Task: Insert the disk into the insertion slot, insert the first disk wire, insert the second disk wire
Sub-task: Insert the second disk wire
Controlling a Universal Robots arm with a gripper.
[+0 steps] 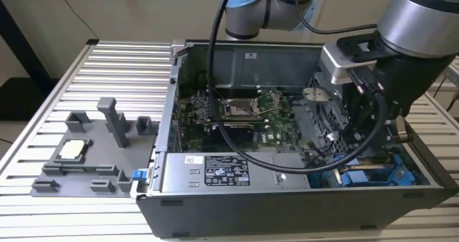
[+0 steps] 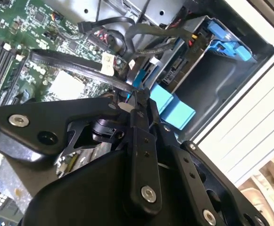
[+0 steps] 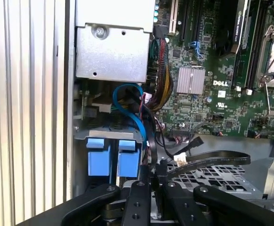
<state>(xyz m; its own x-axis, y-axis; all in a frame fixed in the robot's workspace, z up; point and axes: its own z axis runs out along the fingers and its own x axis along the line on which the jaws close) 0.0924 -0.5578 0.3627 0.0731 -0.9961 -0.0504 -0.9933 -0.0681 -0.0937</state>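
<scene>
Two blue-framed drives sit in the corner of the open computer case [image 1: 301, 210], at about four o'clock in the exterior view. In the first wrist view their blue carrier tabs stand side by side, a small gap between them, each seated in its bay of the grey sheet-metal drive cage [image 3: 109, 133]. I cannot tell which of them is the disk, nor which bay is the insertion slot.

A thin blue wire [image 3: 129, 107] loops from beside the silver power-supply box [image 3: 113, 47] down toward the drives. A bundle of black and coloured wires [image 3: 162, 87] hangs next to it, before the green motherboard [image 3: 212, 99].

The claw [image 3: 156, 179] reaches into the case just above the perforated grey metal cage [image 3: 212, 176]. Its black fingers [image 2: 141, 110] stand close together, and a slim blue wire tip [image 2: 137, 79] lies right at their ends in the second wrist view. Whether they are clenched on it I cannot tell.

On the ribbed counter [image 1: 107, 64], at nine o'clock of the case, lies a grey fixture tray [image 1: 86, 156] with upright posts.
</scene>
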